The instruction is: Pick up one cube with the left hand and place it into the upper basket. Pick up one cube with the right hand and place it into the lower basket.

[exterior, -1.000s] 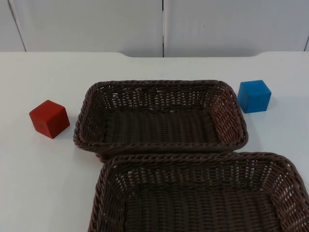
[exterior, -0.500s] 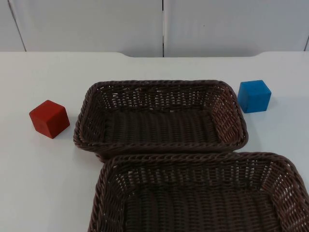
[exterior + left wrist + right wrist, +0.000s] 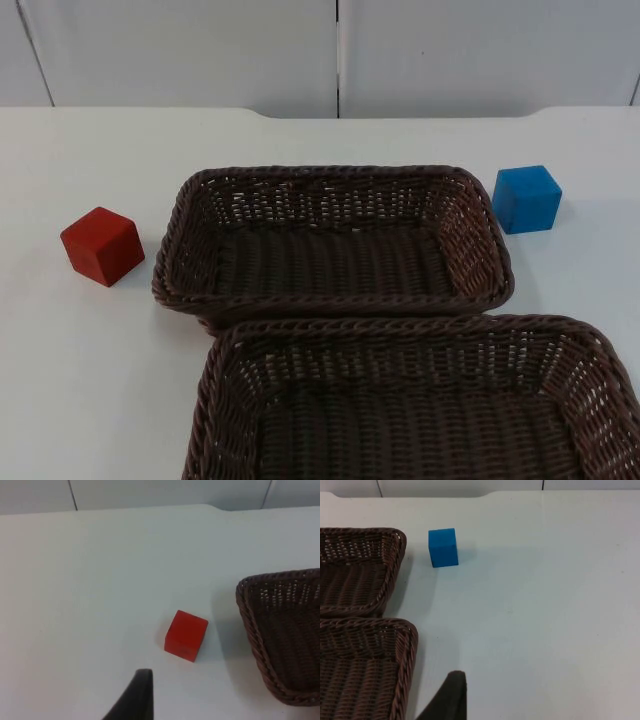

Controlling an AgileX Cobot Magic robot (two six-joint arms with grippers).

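Observation:
A red cube point(image 3: 102, 246) rests on the white table, left of the upper brown wicker basket point(image 3: 330, 174). On the other side, a blue cube point(image 3: 527, 199) stands just off that basket's far right corner. The lower basket point(image 3: 400, 327) lies right in front of the upper one, and nothing is inside either. My left gripper point(image 3: 134, 700) hovers above the table a short way back from the red cube point(image 3: 186, 635). My right gripper point(image 3: 449, 700) hangs beside the lower basket point(image 3: 411, 650), well short of the blue cube point(image 3: 443, 547). Neither gripper touches a cube.
The grey partition wall point(image 3: 338, 55) closes off the table at the back. Bare white table top point(image 3: 80, 380) spreads left of the baskets and to the right of the blue cube point(image 3: 550, 605). The upper basket's end wall point(image 3: 248, 625) lies close beside the red cube.

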